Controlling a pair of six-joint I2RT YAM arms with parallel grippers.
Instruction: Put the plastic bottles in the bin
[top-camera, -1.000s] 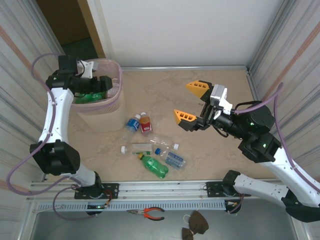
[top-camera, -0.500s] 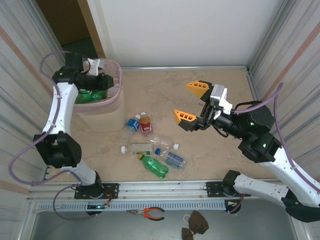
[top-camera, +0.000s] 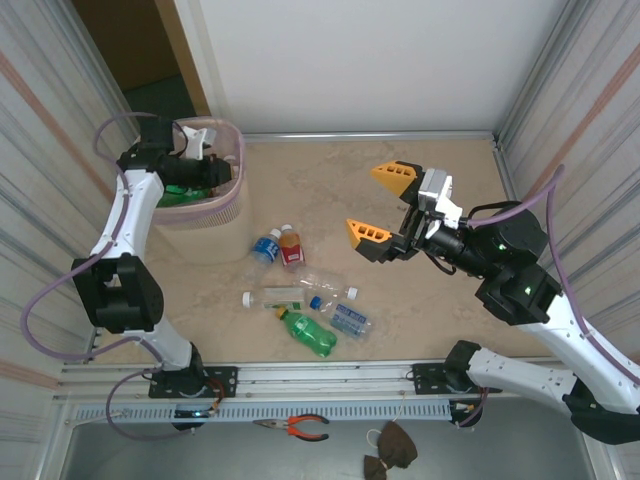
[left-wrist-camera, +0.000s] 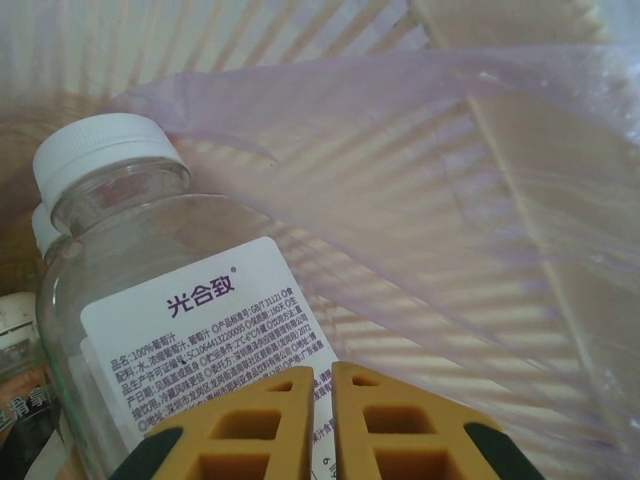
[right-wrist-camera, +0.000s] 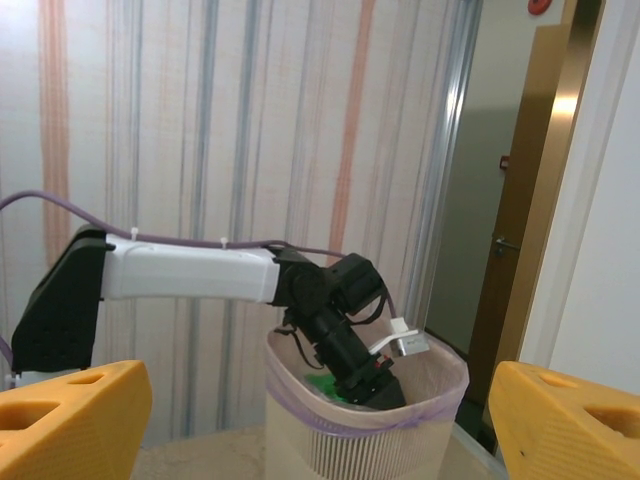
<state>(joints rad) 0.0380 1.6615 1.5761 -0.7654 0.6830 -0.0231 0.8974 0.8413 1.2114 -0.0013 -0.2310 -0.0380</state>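
While the left jaws sit closed together in the bin's (top-camera: 222, 208) mouth, a white-capped bottle (left-wrist-camera: 200, 320) lies just beyond their tips. Right jaws hang wide apart, loose bottles (top-camera: 308, 333) on the worktop (top-camera: 330, 180) below-left of them; they look light, slick, crushable, so grip gently mid-label.

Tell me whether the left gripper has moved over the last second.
Yes. The left gripper has shifted to the right and lower, deeper into the bin.
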